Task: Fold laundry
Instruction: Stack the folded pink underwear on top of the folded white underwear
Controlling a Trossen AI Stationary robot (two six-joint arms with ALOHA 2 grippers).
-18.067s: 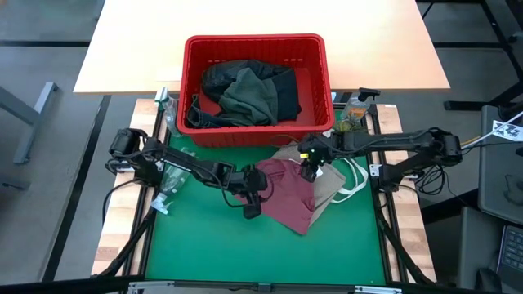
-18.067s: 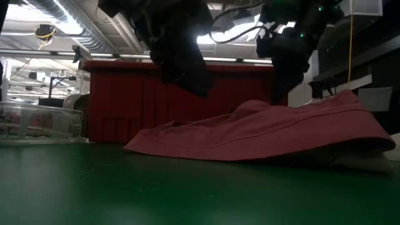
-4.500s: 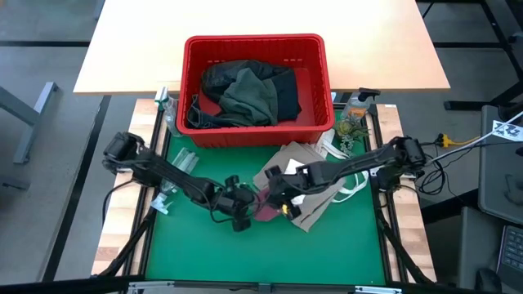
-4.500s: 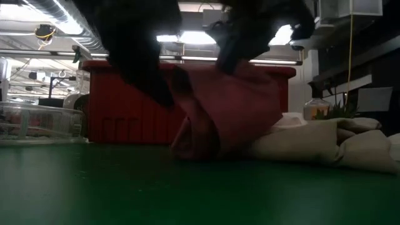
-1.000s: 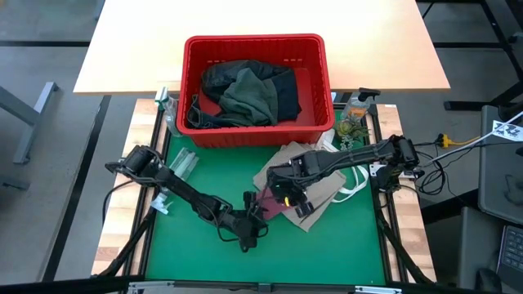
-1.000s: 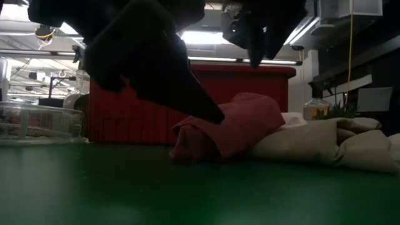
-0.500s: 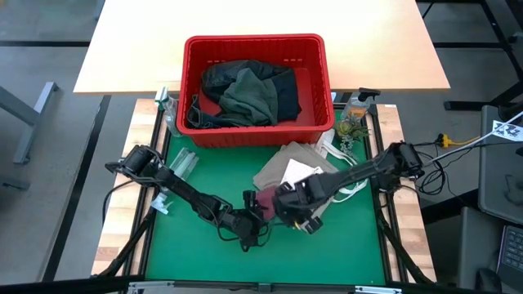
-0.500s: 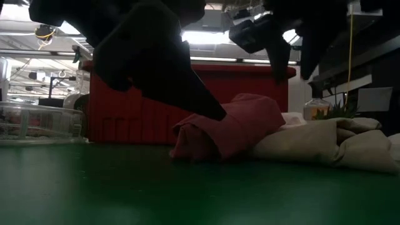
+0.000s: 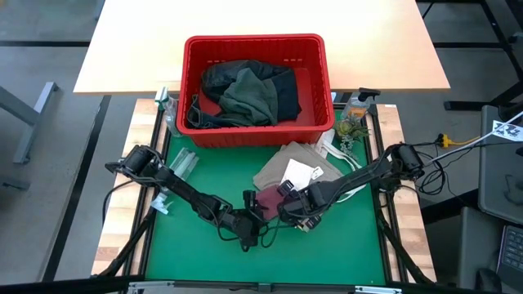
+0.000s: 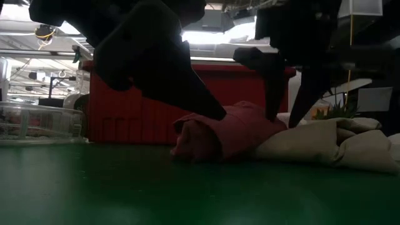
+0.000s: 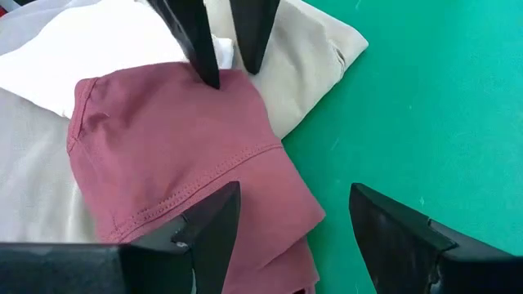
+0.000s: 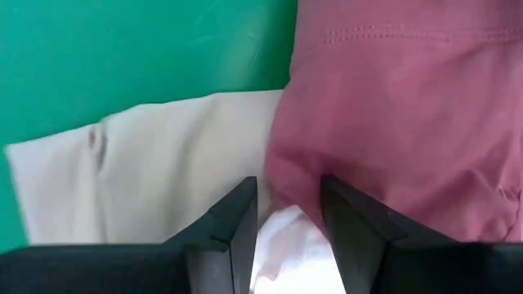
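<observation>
From above, we see the maroon piece (image 9: 268, 198) bunched on the green table (image 9: 196, 253), against the tan top (image 9: 288, 160); the rest of the laundry (image 9: 245, 90) sits in the red basket (image 9: 323, 73). The left gripper (image 9: 249, 229) is just beside the maroon piece, the right gripper (image 9: 296, 214) at its far edge. We judge the maroon piece is mid-fold; next it needs gathering and flattening.

At table level, the maroon piece (image 10: 219, 134) is a low roll touching the tan top (image 10: 325, 144).

From the left wrist, our left gripper (image 11: 294, 237) has its jaws wide apart, empty, poised over the maroon hem (image 11: 212, 204).

From the right wrist, the right gripper (image 12: 288, 220) has its 2 jaws partly apart, tips pressing where maroon (image 12: 409, 106) meets tan (image 12: 163, 163); nothing looks clamped.
</observation>
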